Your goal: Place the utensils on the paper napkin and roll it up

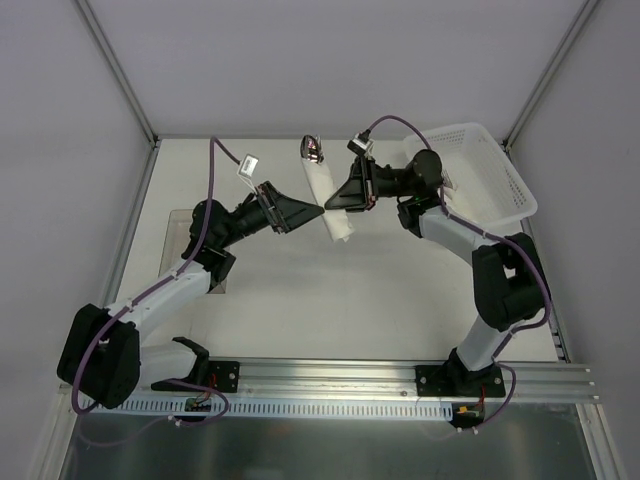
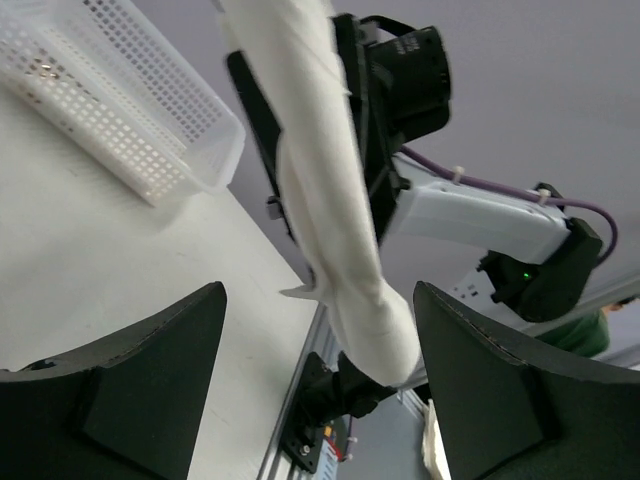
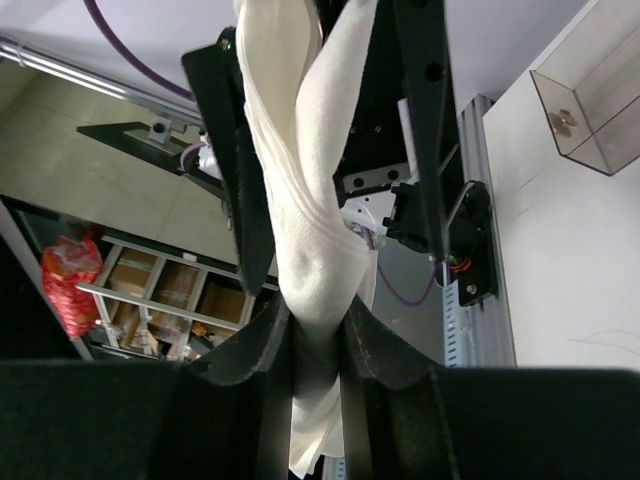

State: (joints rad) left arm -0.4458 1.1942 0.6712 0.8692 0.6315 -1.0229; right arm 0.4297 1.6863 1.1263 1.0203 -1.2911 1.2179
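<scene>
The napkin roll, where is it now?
In the top view, the rolled paper napkin is near the far middle of the table, pinched by the right gripper, with the open left gripper just left of it.

I'm seeing a white lattice basket [image 1: 495, 170] sitting in the table's [image 1: 300, 295] far right corner and a clear box [image 3: 590, 120] resting on the table's left side.
</scene>
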